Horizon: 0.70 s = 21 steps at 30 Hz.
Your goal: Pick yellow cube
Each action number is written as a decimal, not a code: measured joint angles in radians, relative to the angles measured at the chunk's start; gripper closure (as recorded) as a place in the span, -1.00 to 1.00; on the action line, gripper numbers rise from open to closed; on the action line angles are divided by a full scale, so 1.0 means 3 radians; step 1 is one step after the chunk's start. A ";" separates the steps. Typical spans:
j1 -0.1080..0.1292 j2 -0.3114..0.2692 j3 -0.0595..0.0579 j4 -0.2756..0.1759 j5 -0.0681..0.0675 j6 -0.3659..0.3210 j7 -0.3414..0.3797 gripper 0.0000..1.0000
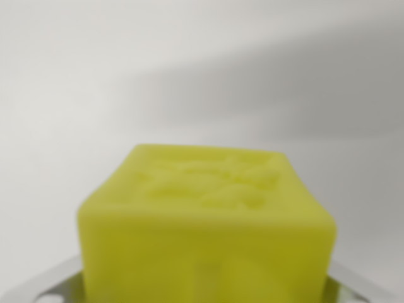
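**Lime-yellow block against pale grey**

The yellow cube (205, 233) fills the lower middle of the frame in a bright lime-yellow, slightly greener and darker on its front face, lighter on top. Its top face carries a raised relief pattern in the same colour, too blurred to read. Silvery-grey metal parts (44, 284) show at the lower left and lower right corners. The background surface (95, 76) is off-white, with a soft grey shadow band across the upper right.
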 joint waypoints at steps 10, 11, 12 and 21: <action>-0.0001 -0.0190 0.0000 0.0019 -0.0011 -0.0211 0.0008 1.00; -0.0002 -0.0208 0.0000 0.0022 -0.0012 -0.0231 0.0009 1.00; -0.0002 -0.0226 0.0000 0.0026 -0.0013 -0.0252 0.0010 1.00; -0.0002 -0.0382 0.0000 0.0063 -0.0021 -0.0446 0.0015 1.00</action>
